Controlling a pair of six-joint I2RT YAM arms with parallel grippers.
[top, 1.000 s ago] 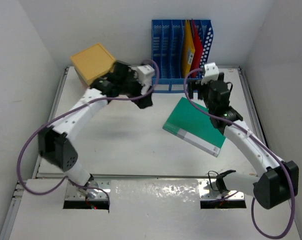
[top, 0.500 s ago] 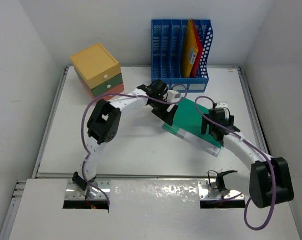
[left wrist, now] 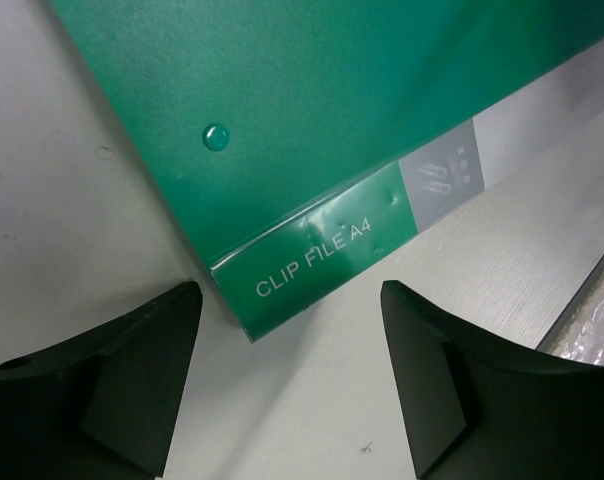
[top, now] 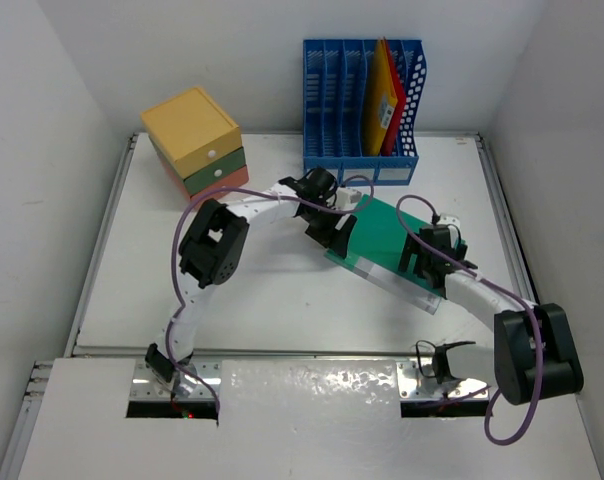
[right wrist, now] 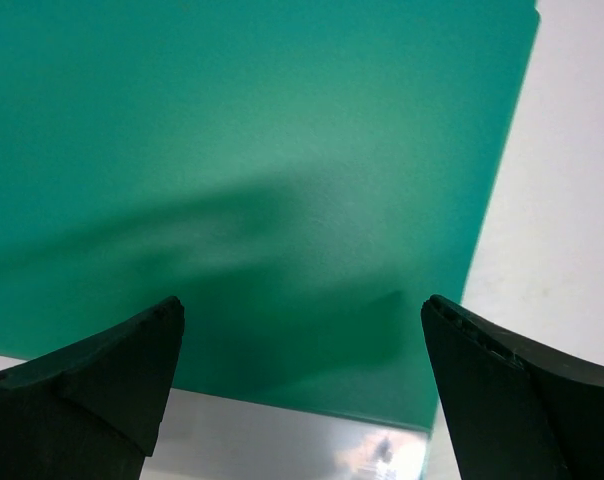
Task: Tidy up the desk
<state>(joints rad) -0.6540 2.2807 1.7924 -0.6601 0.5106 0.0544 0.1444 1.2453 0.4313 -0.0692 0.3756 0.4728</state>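
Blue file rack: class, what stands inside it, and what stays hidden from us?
In the blue file rack, a yellow folder and a red folder stand upright in the right-hand slots. Their lower edges are hidden behind its front wall.

green clip file (top: pixel 382 232), blue rack (top: pixel 342 110), drawer box (top: pixel 190 125)

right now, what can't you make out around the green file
- Top view: parts of the green file, hidden under the left and right grippers.
- Left wrist view: grey label on the green clip file, print too small to read.
- Right wrist view: the file's top and left edges, cut off by the frame.
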